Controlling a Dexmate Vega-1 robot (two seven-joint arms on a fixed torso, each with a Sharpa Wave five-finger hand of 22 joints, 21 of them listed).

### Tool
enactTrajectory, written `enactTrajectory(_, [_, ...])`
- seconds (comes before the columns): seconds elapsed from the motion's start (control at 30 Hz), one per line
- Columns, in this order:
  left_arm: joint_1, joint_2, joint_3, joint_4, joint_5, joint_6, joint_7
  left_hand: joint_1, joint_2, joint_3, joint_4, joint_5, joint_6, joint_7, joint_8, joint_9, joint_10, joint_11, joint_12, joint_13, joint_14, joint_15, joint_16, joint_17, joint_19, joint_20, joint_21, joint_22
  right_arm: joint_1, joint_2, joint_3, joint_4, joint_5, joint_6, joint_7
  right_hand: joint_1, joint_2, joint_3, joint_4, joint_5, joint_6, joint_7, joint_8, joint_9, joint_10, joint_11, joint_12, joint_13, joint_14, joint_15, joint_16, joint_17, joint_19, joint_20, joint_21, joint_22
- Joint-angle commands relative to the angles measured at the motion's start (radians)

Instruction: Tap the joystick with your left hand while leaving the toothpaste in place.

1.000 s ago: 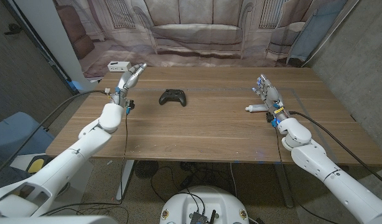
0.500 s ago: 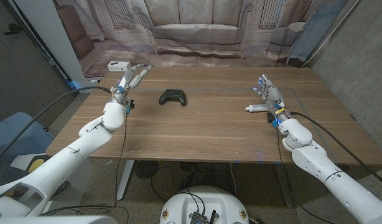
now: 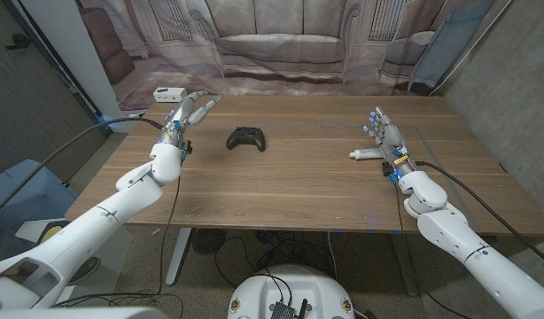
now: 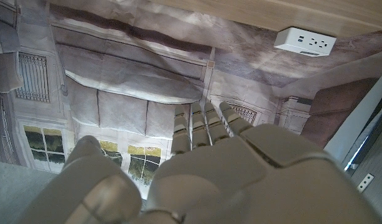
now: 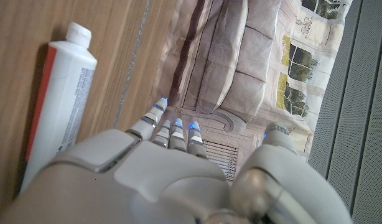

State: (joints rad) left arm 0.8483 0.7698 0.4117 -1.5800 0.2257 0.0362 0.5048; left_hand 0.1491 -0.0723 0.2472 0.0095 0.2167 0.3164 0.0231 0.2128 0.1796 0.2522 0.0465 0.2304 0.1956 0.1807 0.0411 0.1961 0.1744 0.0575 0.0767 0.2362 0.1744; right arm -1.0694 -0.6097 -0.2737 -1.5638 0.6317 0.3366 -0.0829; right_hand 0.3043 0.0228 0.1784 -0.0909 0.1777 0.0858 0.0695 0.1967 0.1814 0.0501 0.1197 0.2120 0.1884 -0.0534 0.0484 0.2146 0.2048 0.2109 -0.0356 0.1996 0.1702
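Left hand (image 3: 185, 115) empty, fingers (image 4: 203, 127) extended and pressed together; black plastic joystick controller (image 3: 246, 138) lies apart, beside the fingertips. Right hand (image 3: 384, 135) empty, fingers extended together, white toothpaste tube (image 5: 57, 99) just beside them.

On my screen the joystick (image 3: 245, 138) is black against the brown wood-grain tabletop (image 3: 290, 190). Right of the joystick, the toothpaste (image 5: 56, 106) is a white tube with a red stripe and white cap. Both hands, left (image 3: 185, 117) and right (image 3: 384, 136), are pale grey; the right one's fingertips (image 5: 163, 100) glow blue.
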Motion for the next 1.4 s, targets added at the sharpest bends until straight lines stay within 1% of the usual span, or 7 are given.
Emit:
enactTrajectory(0.03, [-0.033,0.025,0.039,-0.045,0.056,0.099,-0.022,0.012,0.001,0.000,-0.005,-0.001,0.018,0.003,0.004,0.001,0.007,0.004,0.004,0.003,0.004,0.010,0.002,0.005,0.007,0.004,-0.009,0.003,-0.013,0.000,0.007,-0.008,0.004,0.000,-0.013,0.002,0.006,-0.001,-0.008,0.005,0.013,-0.003,0.003,0.003,0.007,0.003,-0.001,0.002,0.007,0.005,0.001,0.003,0.009,-0.002,-0.001,0.001])
enactTrajectory(0.33, [-0.074,0.021,0.064,-0.020,0.064,0.104,-0.047,0.008,0.006,-0.005,-0.004,-0.003,0.116,0.024,0.027,0.002,0.003,0.005,-0.001,0.004,0.002,0.013,-0.003,0.005,0.006,0.007,-0.020,0.004,-0.026,0.004,0.013,-0.012,0.004,0.006,-0.024,0.001,0.007,-0.001,-0.009,0.005,0.016,-0.005,0.003,0.003,0.005,0.006,-0.003,0.002,0.006,0.006,0.000,0.003,0.008,0.000,-0.002,0.001])
enactTrajectory(0.57, [-0.105,0.022,0.088,-0.022,0.097,0.155,-0.065,-0.001,0.016,-0.014,-0.002,-0.004,0.300,0.081,0.063,0.003,0.012,-0.001,-0.002,0.004,0.002,0.009,-0.006,0.006,0.007,0.005,-0.031,0.004,-0.026,0.006,0.012,-0.008,0.004,0.004,-0.025,0.000,0.007,-0.002,-0.010,0.005,0.018,-0.006,0.003,0.003,0.007,0.006,-0.003,0.002,0.007,0.007,-0.001,0.003,0.009,0.001,-0.003,0.001])
enactTrajectory(0.7, [-0.115,0.024,0.097,-0.022,0.110,0.162,-0.065,-0.002,0.017,-0.015,-0.001,-0.004,0.307,0.087,0.062,0.003,0.012,-0.001,-0.002,0.004,0.000,0.007,-0.007,0.006,0.004,0.001,-0.033,0.004,-0.027,0.007,0.011,-0.007,0.004,0.002,-0.026,0.000,0.007,-0.002,-0.010,0.005,0.018,-0.006,0.002,0.003,0.007,0.005,-0.003,0.002,0.007,0.007,-0.001,0.003,0.009,0.001,-0.003,0.001])
enactTrajectory(1.17, [-0.156,0.028,0.147,-0.058,0.196,0.295,-0.108,-0.006,0.021,-0.019,0.000,-0.004,0.335,0.074,0.059,0.003,0.018,-0.011,-0.001,0.004,-0.012,-0.003,-0.010,0.006,-0.009,0.000,-0.039,0.005,-0.020,0.015,0.010,0.008,0.006,0.014,-0.020,-0.001,0.008,-0.003,-0.012,0.005,0.028,-0.010,0.005,0.003,0.009,0.008,-0.004,0.002,0.009,0.008,-0.001,0.003,0.009,0.004,-0.003,0.001])
enactTrajectory(1.3, [-0.169,0.029,0.162,-0.063,0.212,0.317,-0.127,-0.009,0.025,-0.021,0.002,-0.004,0.361,0.027,0.057,0.003,0.022,-0.018,-0.001,0.004,-0.018,-0.007,-0.011,0.006,-0.013,0.000,-0.040,0.005,-0.023,0.015,0.012,0.006,0.008,0.014,-0.020,-0.002,0.008,-0.004,-0.012,0.005,0.041,-0.011,0.009,0.003,0.009,0.009,-0.004,0.002,0.009,0.007,-0.002,0.003,0.009,0.004,-0.004,0.001])
enactTrajectory(1.4, [-0.178,0.027,0.171,-0.062,0.218,0.326,-0.141,-0.010,0.027,-0.022,0.002,-0.004,0.371,0.016,0.058,0.003,0.024,-0.022,0.000,0.004,-0.019,-0.009,-0.010,0.006,-0.015,-0.004,-0.041,0.005,-0.026,0.013,0.014,0.003,0.009,0.013,-0.022,-0.003,0.009,-0.005,-0.013,0.005,0.073,-0.010,0.018,0.004,0.010,0.010,-0.005,0.002,0.010,0.008,-0.003,0.003,0.010,0.005,-0.004,0.001])
